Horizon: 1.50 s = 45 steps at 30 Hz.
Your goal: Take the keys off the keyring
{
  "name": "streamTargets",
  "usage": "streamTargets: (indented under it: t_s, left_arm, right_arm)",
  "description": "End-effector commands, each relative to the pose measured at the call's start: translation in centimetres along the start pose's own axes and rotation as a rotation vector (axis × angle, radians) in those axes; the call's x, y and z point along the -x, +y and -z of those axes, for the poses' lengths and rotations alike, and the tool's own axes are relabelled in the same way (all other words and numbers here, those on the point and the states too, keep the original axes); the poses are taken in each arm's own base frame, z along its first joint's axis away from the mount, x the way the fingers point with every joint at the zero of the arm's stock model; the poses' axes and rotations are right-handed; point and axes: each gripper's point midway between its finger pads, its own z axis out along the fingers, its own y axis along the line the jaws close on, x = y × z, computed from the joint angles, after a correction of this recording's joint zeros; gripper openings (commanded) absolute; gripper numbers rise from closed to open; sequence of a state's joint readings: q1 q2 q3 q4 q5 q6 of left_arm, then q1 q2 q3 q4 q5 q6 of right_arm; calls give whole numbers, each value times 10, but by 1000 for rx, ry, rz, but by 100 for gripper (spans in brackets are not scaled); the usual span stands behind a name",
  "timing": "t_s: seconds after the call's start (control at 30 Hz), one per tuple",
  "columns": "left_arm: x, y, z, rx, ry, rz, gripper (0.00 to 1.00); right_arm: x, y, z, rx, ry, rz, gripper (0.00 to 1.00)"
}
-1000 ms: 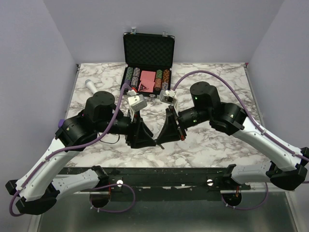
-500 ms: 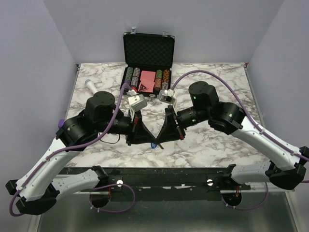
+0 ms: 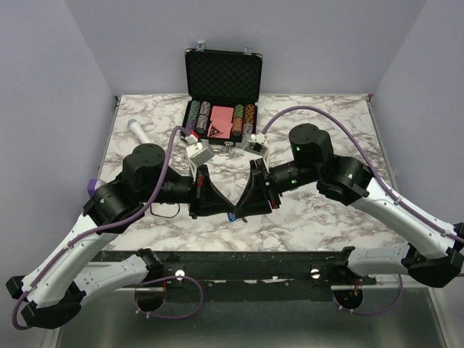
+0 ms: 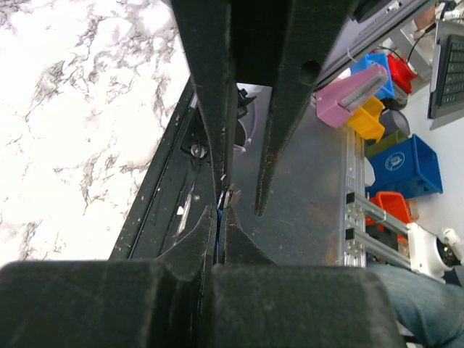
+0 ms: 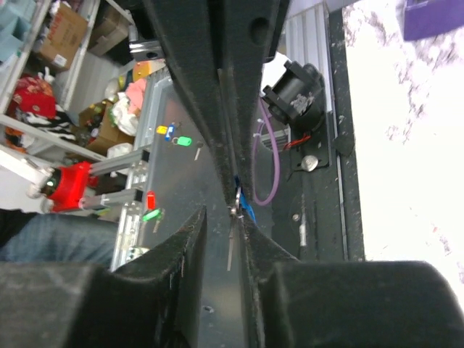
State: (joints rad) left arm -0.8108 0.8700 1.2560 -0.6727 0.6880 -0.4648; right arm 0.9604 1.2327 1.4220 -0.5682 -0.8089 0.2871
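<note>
Compare with one second ago: left gripper (image 4: 220, 217) now fully closed instead of half open, right gripper (image 5: 223, 216) parted to a narrow gap instead of shut, left arm (image 3: 145, 170) shifted down and left in the top view, and a blue spot newly visible between the tips.

Locate the keyring (image 3: 230, 216) held off the table (image 3: 319, 214) above its near part, between the two sets of meeting fingertips. Identify it by a small blue plastic tag, seen only as a thin sliver, on a thin metal ring. Find the keys (image 5: 230, 250) as one thin, pale, metallic strip just beside the ring, lying in the right gripper's gap.

Read the left gripper as clamped on the blue tag, pads pressed together around it. Read the right gripper as slightly open, one finger on either side of the strip; treat contact with either pad as undetermined.

Farther out, note a white stick (image 3: 139, 132) lying on the marble at left, and an open black case (image 3: 222, 72) with chips (image 3: 221, 116) at the far edge.
</note>
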Motion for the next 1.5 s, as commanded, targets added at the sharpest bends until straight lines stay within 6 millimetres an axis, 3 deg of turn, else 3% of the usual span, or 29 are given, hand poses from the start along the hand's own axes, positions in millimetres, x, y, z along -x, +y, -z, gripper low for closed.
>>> streamTargets:
  t_s: [0.0,0.13,0.23,0.37,0.6,1.17,1.47]
  left_arm:
    - [21,-6,1,-6,-97,-18,0]
    - [25,-6,4,15,-126,-15,0]
    - [35,-9,8,21,-178,-10,0]
    - [47,-9,10,29,-257,12,0]
    - [67,-13,20,25,-408,40,0]
    - [83,-5,24,76,-489,124,0]
    - [86,-4,21,81,-487,130,0]
  right_arm:
    - [20,-7,-1,-55,-90,53,41]
    - [28,-6,2,-74,-133,60,55]
    - [46,-12,10,-151,-246,33,60]
    - [70,-7,23,-167,-436,-28,62]
    - [90,-1,45,-168,-655,-71,62]
    - [100,9,39,-94,-656,-56,51]
    - [97,2,31,-95,-635,-67,48]
